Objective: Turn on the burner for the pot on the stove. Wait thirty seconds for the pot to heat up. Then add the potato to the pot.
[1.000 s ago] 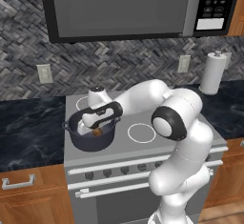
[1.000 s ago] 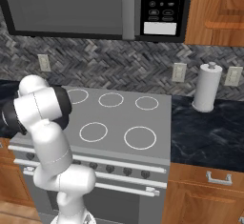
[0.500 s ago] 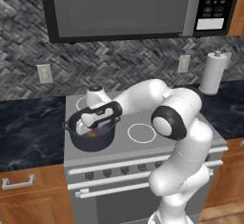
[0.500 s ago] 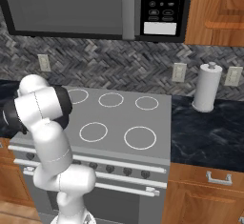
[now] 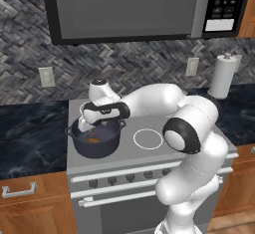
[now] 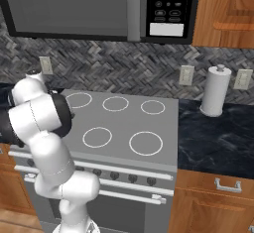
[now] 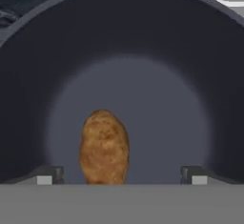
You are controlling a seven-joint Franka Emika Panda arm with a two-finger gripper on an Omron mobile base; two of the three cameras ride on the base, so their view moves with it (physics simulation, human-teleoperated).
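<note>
Hand view — potato (image 7: 104, 147) lying loose inside pot (image 7: 43, 75), gripper (image 7: 121, 175) spread wide, gripping nothing — final step apparently done.

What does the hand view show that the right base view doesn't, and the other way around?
Hand view: the potato lying on the floor of the pot, with the gripper open and its tips wide apart on either side of it. Right base view: the microwave, the paper towel roll and the wood cabinets. Both: the stove top with its white burner rings.
</note>
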